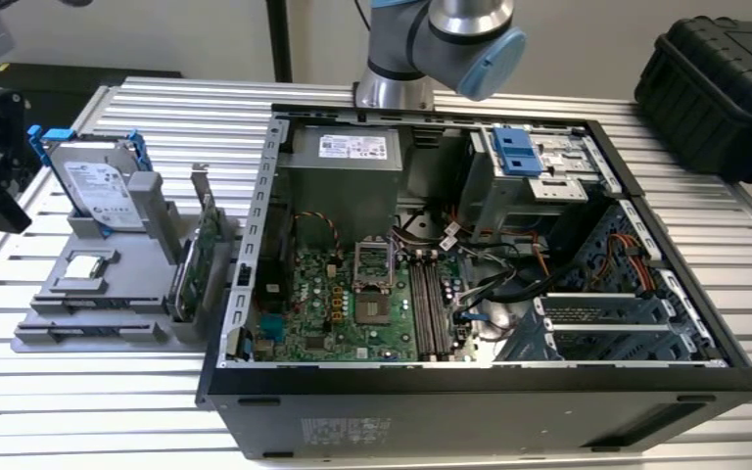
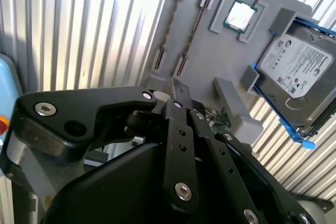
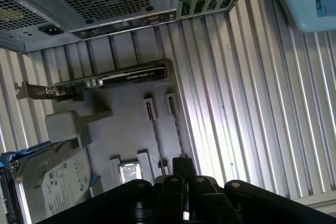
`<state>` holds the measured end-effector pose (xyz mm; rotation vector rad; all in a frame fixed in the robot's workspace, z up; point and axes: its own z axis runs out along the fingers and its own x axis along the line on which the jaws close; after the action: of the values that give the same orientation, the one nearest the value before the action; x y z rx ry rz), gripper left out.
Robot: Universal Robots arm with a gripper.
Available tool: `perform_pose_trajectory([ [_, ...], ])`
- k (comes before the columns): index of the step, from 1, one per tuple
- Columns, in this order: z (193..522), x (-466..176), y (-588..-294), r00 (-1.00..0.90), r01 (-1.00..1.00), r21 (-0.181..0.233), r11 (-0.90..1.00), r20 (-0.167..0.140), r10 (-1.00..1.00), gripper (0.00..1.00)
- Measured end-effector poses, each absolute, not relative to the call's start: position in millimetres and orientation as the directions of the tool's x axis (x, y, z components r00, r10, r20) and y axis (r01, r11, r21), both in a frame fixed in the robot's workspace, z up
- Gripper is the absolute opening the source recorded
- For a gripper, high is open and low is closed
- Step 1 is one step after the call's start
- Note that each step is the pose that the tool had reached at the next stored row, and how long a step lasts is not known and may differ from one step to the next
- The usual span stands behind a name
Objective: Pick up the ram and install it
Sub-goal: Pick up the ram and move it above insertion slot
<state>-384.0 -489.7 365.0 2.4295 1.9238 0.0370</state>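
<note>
**Counter, exterior view's left.** A grey fixture tray (image 1: pixel 56 294) sits near the counter's (image 1: pixel 141 108) left edge. It carries an upright hard drive (image 1: pixel 89 186), a square processor chip (image 1: pixel 85 264) and an expansion card (image 1: pixel 200 255) standing on edge along the side nearest the computer case (image 1: pixel 481 401).

**Ram.** In both wrist views the ram (image 3: pixel 157 140) stands on its thin edge in a narrow slot of the tray, beside the processor chip. It has not been lifted. A second, parallel slot lies on the side away from the chip. Whether that slot also holds a stick cannot be told.

**Hand.** In the first wrist view the hand (image 3: pixel 181 163) hangs above the tray at the ram end. It is drawn narrow, with its tips together and nothing between them. It is apart from the ram.

**Governing relation.** The ram lies just beyond the hand's tips and slightly to the chip side. Its long axis runs from the tips toward the expansion card. By judgement, this axis is roughly square to the line along which the hand closes.

**Counter, centre to exterior view's right.** The case lies open. The long memory sockets (image 1: pixel 431 308) are exposed on the board beside the processor socket.
</note>
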Motion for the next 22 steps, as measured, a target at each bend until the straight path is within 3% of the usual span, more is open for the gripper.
perform_pose_trajectory([
  [22, 361.2, -384.1, -489.1, 0.054, 0.997, 0.048, -0.053, -0.008, 0.999, 0.0],
])
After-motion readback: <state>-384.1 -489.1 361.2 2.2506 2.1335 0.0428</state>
